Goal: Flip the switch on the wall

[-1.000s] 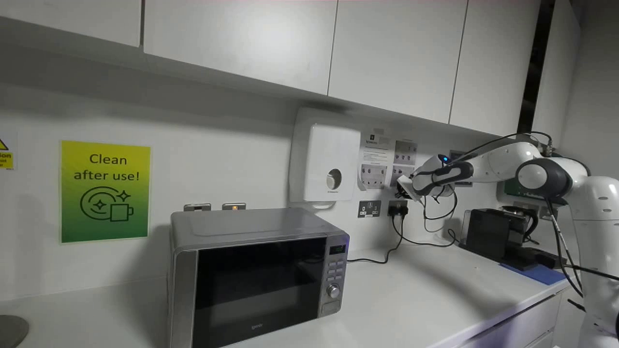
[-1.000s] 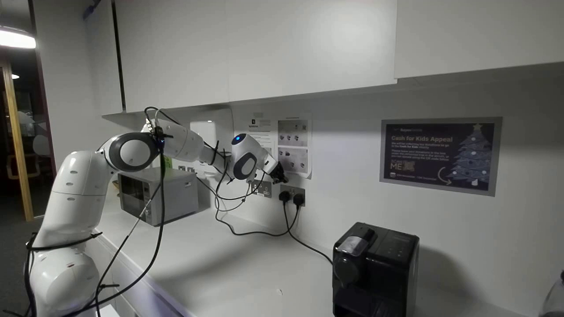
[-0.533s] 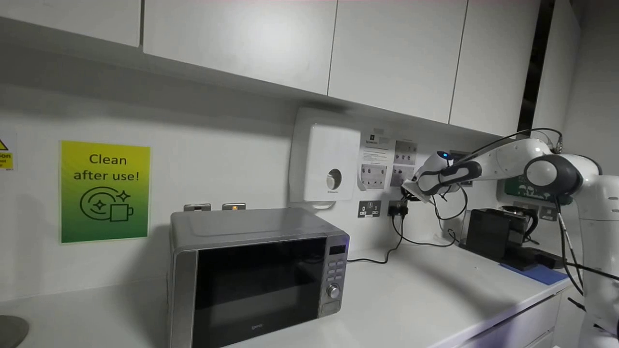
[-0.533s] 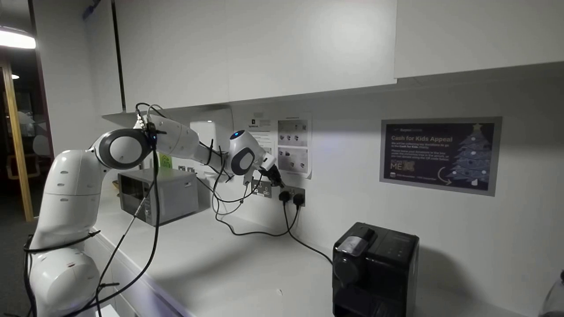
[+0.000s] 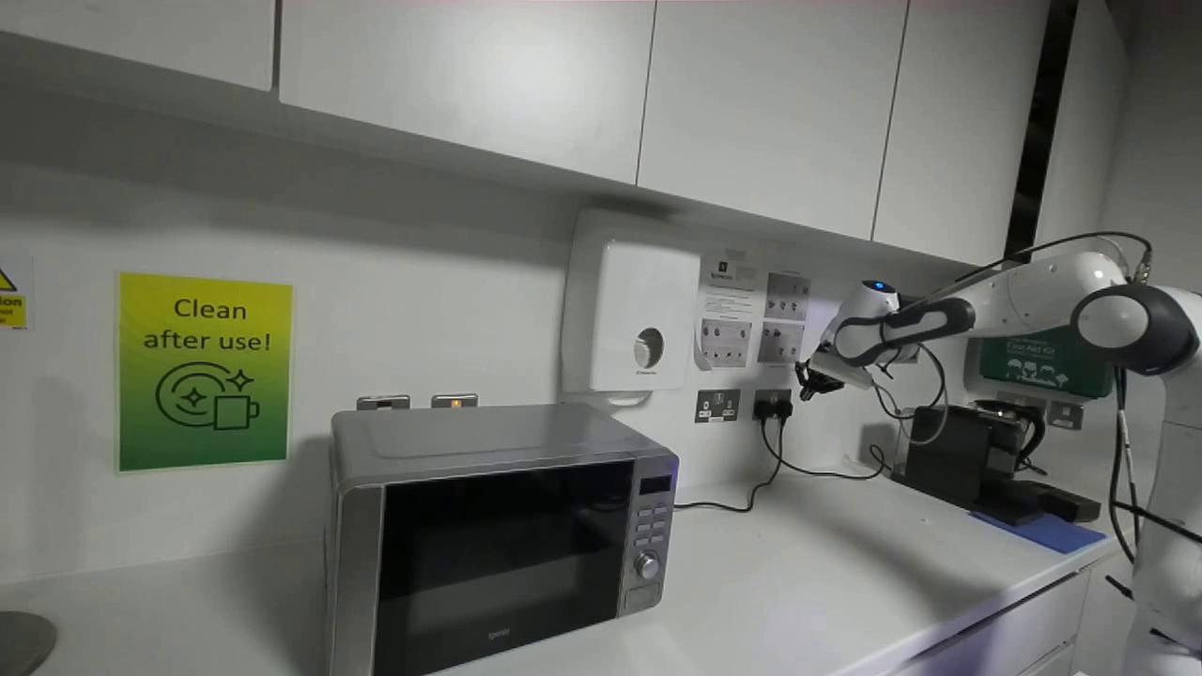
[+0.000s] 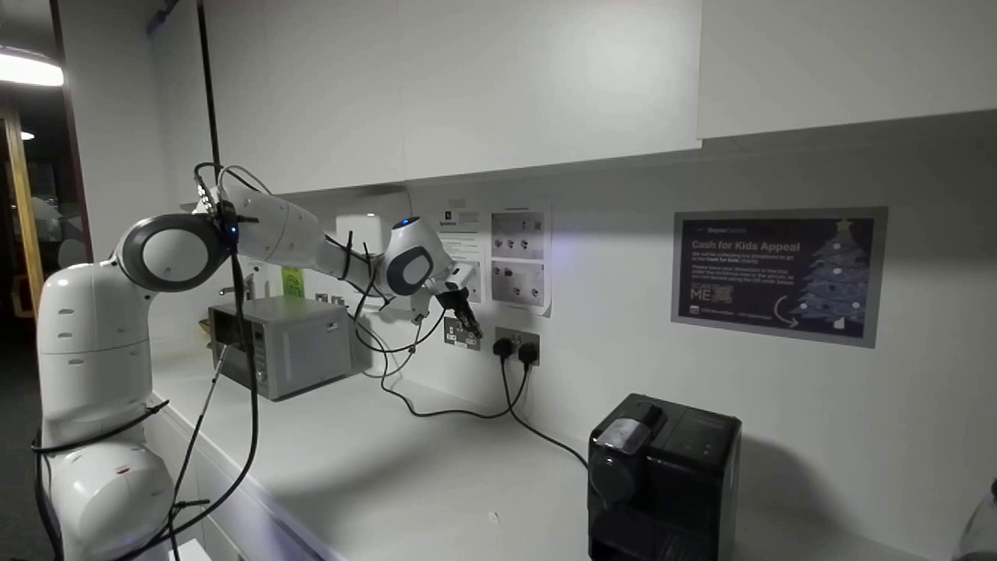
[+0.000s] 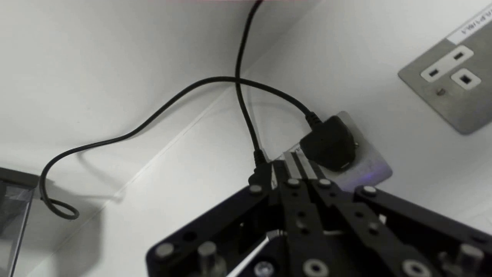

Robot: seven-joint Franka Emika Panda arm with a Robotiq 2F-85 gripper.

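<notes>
A grey metal double socket plate (image 7: 365, 169) on the wall bears two black plugs. One plug (image 7: 328, 144) shows whole; the other plug (image 7: 258, 174) is partly behind my gripper (image 7: 296, 156). The plate's switches are hidden in the wrist view by the gripper and plugs. The plate also shows in both exterior views (image 5: 773, 394) (image 6: 516, 335). My gripper is shut and empty, its pads almost together, pointing down toward the wall. In an exterior view its tips (image 6: 475, 332) appear over an unplugged double socket (image 6: 454, 331), which also shows in the wrist view (image 7: 426, 86).
Black cables (image 6: 459, 411) run from the plugs over the counter (image 6: 405, 467). A microwave (image 5: 507, 545) and a black coffee machine (image 6: 670, 467) stand on the counter. Two small wall switch plates (image 5: 383, 403) (image 5: 454, 401) show above the microwave. Wall cupboards (image 6: 545, 78) hang above the arm.
The arm has drawn back from the wall and away from the plugged socket plate. The gripper now points more steeply down, and its tips have left the spot just above the plugs.
</notes>
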